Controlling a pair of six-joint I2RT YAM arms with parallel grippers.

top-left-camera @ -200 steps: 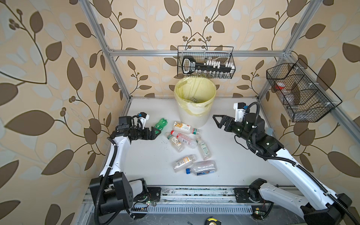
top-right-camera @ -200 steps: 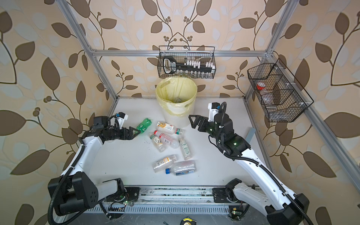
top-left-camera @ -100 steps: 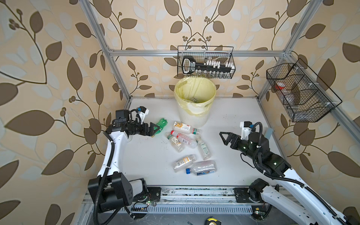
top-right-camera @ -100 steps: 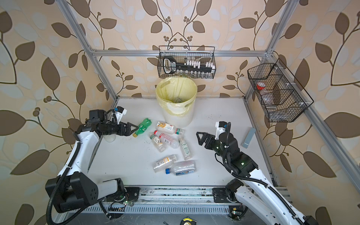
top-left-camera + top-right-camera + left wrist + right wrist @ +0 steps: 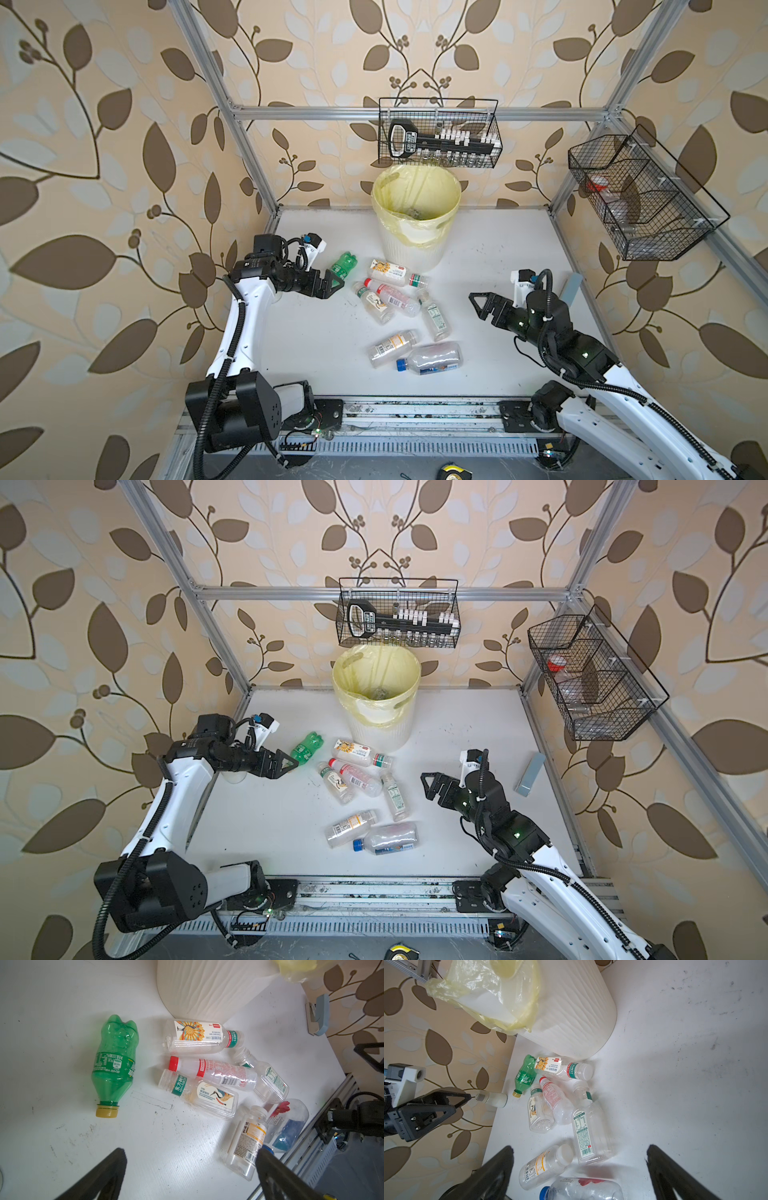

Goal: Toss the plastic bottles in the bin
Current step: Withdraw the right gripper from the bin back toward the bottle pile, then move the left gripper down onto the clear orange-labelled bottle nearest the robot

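Observation:
The bin [image 5: 415, 243] [image 5: 380, 729] stands at the back middle, white and ribbed, with a yellow bag. Several plastic bottles lie in front of it. A green bottle [image 5: 344, 266] [image 5: 115, 1059] [image 5: 524, 1076] with a yellow cap is the leftmost. A blue-capped clear bottle [image 5: 432, 359] [image 5: 583, 1188] is the nearest to the front. My left gripper [image 5: 334, 284] [image 5: 190, 1153] is open and empty, just left of the green bottle's cap. My right gripper [image 5: 478, 303] [image 5: 580, 1149] is open and empty, to the right of the cluster and pointing at it.
A black wire basket [image 5: 438, 133] hangs above the bin and another wire basket [image 5: 640, 195] hangs on the right wall. A blue-grey block [image 5: 572, 286] leans at the table's right edge. A whitish jar [image 5: 494, 1099] sits under the left arm. A metal rail [image 5: 415, 409] runs along the front.
The right arm has drawn back from near the bin toward the front right and come lower. The left gripper shifted slightly and returned beside the green bottle. Both stayed open.

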